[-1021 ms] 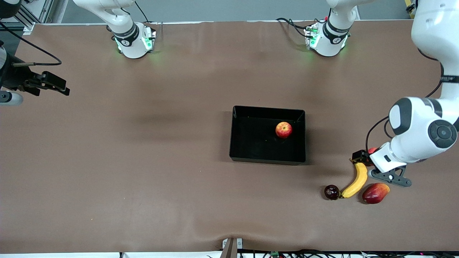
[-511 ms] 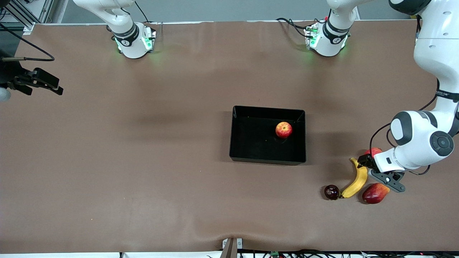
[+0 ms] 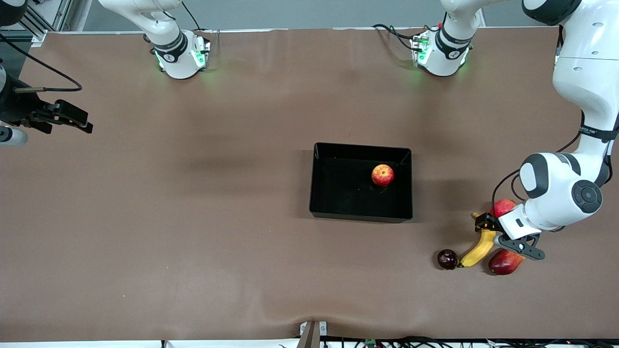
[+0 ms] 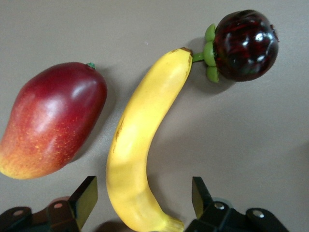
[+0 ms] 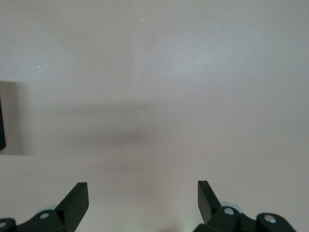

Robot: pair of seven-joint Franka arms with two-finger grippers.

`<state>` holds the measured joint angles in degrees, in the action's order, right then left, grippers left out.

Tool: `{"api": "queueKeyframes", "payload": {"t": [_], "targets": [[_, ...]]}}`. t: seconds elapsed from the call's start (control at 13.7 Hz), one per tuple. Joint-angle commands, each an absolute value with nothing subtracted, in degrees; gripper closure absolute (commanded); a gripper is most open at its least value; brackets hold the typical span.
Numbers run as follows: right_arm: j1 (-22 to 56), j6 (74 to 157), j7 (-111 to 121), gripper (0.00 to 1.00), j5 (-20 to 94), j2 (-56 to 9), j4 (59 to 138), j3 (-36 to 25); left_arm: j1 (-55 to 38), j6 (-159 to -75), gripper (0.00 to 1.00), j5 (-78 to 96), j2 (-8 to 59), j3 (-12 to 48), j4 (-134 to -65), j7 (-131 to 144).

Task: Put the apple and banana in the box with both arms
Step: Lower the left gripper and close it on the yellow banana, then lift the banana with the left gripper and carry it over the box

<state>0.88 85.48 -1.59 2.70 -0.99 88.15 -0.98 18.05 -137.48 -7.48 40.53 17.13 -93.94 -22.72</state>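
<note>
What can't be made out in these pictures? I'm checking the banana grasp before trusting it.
- Front view: the left end effector and wrist cover the banana end it straddles; contact unreadable.
- Left wrist view: the banana's lower tip is cut off by the frame edge; fingers flank it with gaps.
- Front view: the pinkish-red fruit is partly hidden by the left arm.
- Right wrist view: bare table and a sliver of something black at the left edge; the right end effector waits open.

Bright, even overhead light; soft shadows on the brown counter (image 3: 193,217). Glare glints on the dark purple round fruit (image 4: 246,44); the right wrist view looks perhaps slightly washed out.
</note>
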Motion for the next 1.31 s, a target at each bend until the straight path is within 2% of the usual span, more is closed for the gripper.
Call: {"api": "queueKeyframes", "payload": {"t": [0.0,0.15,0.36,0.66,0.73,0.8,0.88,0.95,1.24], "targets": [[-0.18,84.73,-2.02,0.00,2.90,-1.14,86.31,-0.61,18.54,-137.64,0.17,-7.29,42.36,17.23,-92.02,-22.32],[0.00,84.73,-2.02,0.00,2.90,-1.14,86.31,-0.53,18.20,-137.72,0.23,-7.47,42.98,15.66,-91.93,-22.76],[-0.09,84.64,-1.93,0.00,2.90,-1.14,86.31,-0.53,17.84,-138.69,0.25,-7.47,44.12,14.94,-91.32,-22.85],[-0.18,84.55,-1.93,0.00,2.81,-1.14,86.31,-0.62,17.75,-138.87,0.37,-7.47,44.91,14.94,-91.41,-22.68],[-0.26,84.55,-1.93,0.00,2.90,-1.14,86.31,-0.62,17.75,-138.87,0.44,-7.47,45.17,14.94,-91.41,-22.41],[-0.18,84.55,-1.93,0.00,2.81,-1.14,86.31,-0.62,17.75,-138.87,0.70,-7.56,45.18,14.94,-91.41,-22.85],[-0.18,84.55,-1.93,0.00,2.90,-1.14,86.31,-0.62,17.75,-138.87,0.89,-7.65,44.91,14.94,-91.41,-22.85],[-0.18,84.55,-1.93,0.00,2.90,-1.14,86.31,-0.62,17.75,-138.87,1.00,-7.65,44.56,14.94,-91.32,-22.85],[-0.18,84.64,-1.93,0.00,2.81,-1.14,86.31,-0.62,17.84,-137.99,1.00,-7.65,41.67,15.47,-91.40,-23.20]]}}
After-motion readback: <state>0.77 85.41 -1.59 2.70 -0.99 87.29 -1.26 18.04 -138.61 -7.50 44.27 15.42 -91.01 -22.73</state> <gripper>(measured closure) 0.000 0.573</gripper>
